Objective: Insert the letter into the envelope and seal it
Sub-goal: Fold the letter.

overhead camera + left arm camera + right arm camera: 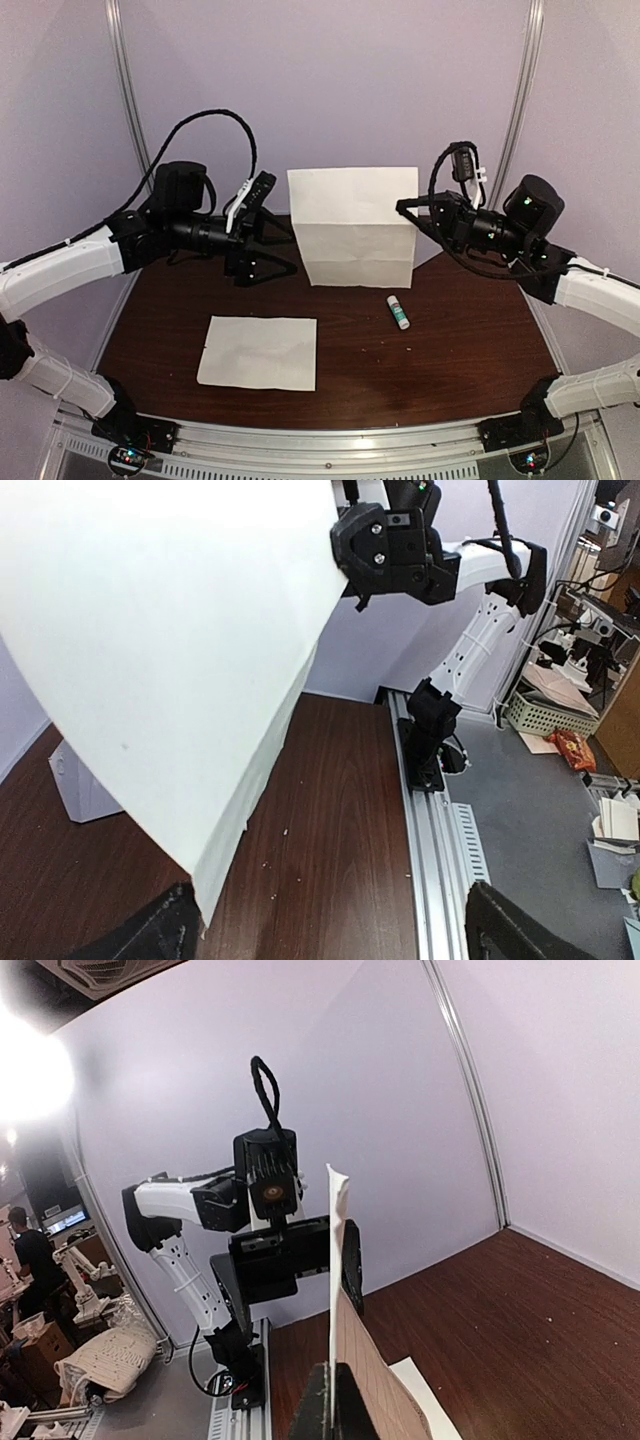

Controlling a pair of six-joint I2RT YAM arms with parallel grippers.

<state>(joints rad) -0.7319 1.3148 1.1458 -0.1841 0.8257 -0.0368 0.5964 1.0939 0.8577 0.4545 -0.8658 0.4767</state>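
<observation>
The letter [352, 225] hangs upright in the middle of the top view. A brighter upper layer sits over a greyer lower one, and its long edges run left to right across the frame. The right gripper [403, 208] pinches its right edge, jaws closed flat on the paper. In the right wrist view the sheet rises edge-on from between the fingers. The left gripper [332, 912] stands just beside the letter's left edge, jaws spread wide with nothing between them. The sheet's lower corner hangs close by one finger, and I cannot tell whether it touches. The envelope [258, 352] lies flat on the table [470, 350] at the lower left of the top view, well apart from the letter and nearer the left arm. A glue stick [398, 311] lies below the letter's right corner. As I judge it, the letter must now pass to the left gripper, which is to close on its left edge before the right gripper lets go.
</observation>
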